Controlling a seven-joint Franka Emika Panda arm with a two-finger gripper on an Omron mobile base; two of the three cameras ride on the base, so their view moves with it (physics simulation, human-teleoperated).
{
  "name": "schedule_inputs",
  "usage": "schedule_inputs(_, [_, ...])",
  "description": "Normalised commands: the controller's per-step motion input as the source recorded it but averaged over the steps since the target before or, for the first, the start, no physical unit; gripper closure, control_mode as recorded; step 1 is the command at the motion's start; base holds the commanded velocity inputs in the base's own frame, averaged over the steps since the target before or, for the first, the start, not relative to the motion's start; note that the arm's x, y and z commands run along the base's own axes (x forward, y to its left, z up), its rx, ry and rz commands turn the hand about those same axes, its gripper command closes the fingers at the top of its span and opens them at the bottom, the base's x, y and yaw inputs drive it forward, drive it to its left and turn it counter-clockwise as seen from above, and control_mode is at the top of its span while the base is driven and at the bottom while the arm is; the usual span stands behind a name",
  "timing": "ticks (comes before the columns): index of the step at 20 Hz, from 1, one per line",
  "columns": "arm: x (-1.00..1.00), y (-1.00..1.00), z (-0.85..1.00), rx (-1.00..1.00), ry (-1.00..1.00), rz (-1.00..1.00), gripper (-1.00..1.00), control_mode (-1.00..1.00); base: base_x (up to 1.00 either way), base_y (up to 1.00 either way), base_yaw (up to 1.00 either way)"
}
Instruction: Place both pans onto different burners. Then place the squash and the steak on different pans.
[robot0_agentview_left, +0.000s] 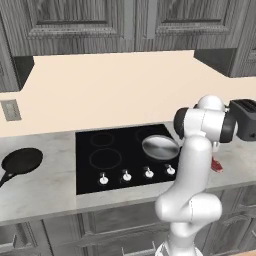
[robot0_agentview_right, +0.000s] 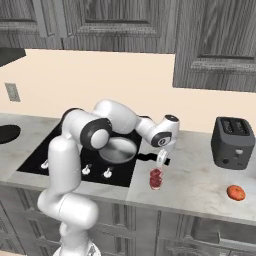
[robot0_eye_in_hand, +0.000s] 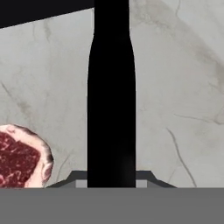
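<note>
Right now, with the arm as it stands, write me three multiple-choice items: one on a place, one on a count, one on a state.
1. Where does the matte black round frying pan lie?
A. Inside a cabinet
B. On the grey marble counter, left of the flat black glass cooktop
C. On the cooktop

2. How many small white knobs line the cooktop's front edge?
A. Two
B. Four
C. Six

3. How is the gripper?
A. Open, holding nothing
B. Shut on a knob
C. Shut on the long black handle of the shiny silver steel pan

Key: 1 B, the pan sits on marble beside the glass; 2 B, four show in a row; 3 C, the hand view shows the handle between the fingertips.
</note>
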Motion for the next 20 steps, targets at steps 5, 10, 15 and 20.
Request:
schedule_inputs(5, [0.06,0.0,-0.07,0.0,0.0,0.14,1.0,-1.0,0.0,0.0,0.0])
schedule_inputs(10, [0.28,0.0,-0.03,0.0,0.0,0.06,1.0,-1.0,0.0,0.0,0.0])
schedule_inputs(15, [0.3,0.0,-0.04,0.0,0.0,0.02,1.0,-1.0,0.0,0.0,0.0])
schedule_inputs(20, [0.29,0.0,-0.05,0.0,0.0,0.0,1.0,-1.0,0.0,0.0,0.0])
